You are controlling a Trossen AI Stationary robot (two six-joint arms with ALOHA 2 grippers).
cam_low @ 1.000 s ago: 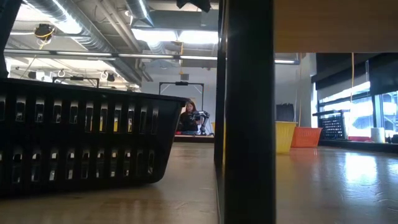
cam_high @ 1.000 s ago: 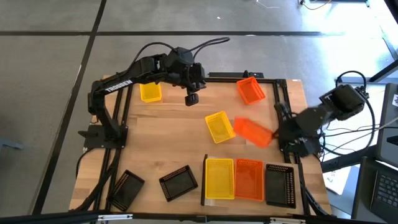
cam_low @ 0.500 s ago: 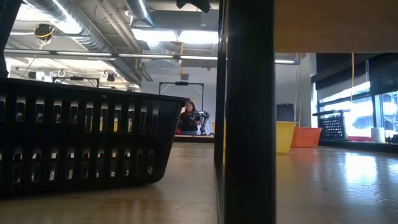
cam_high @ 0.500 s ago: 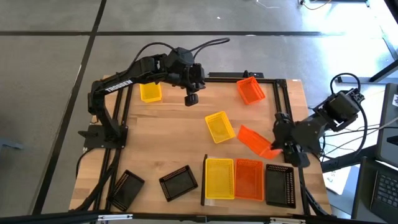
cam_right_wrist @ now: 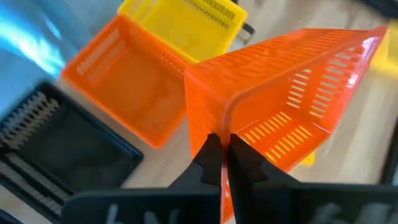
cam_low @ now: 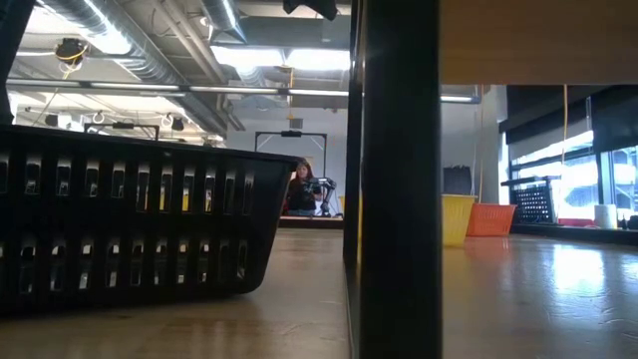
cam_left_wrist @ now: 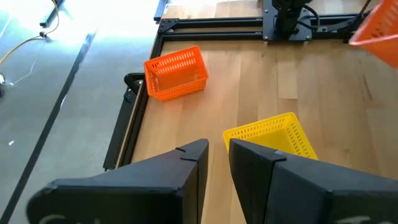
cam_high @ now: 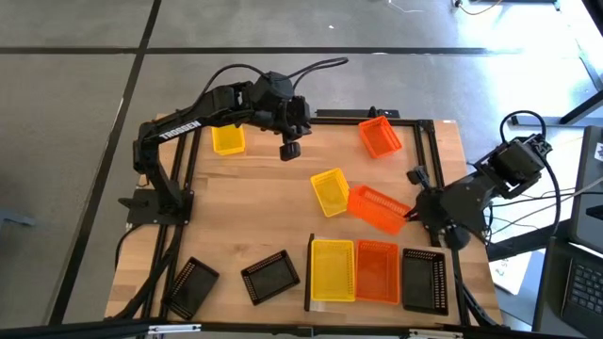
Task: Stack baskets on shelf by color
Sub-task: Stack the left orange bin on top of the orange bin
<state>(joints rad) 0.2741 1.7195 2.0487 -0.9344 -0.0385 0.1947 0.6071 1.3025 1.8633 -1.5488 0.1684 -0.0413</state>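
Pinching one orange basket (cam_high: 379, 208) by its rim, the right gripper (cam_high: 412, 213) has swung it leftward above the shelf's orange stack (cam_high: 377, 273), seemingly lining up to drop it there, while the left gripper (cam_high: 291, 149), slightly parted and empty, waits far behind the shelf's orange stack.

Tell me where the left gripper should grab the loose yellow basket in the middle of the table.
Probably the yellow basket by one thin side wall, from above: it sits open side up, so its rim is exposed. The far side looks clearest; the held orange basket crowds another.
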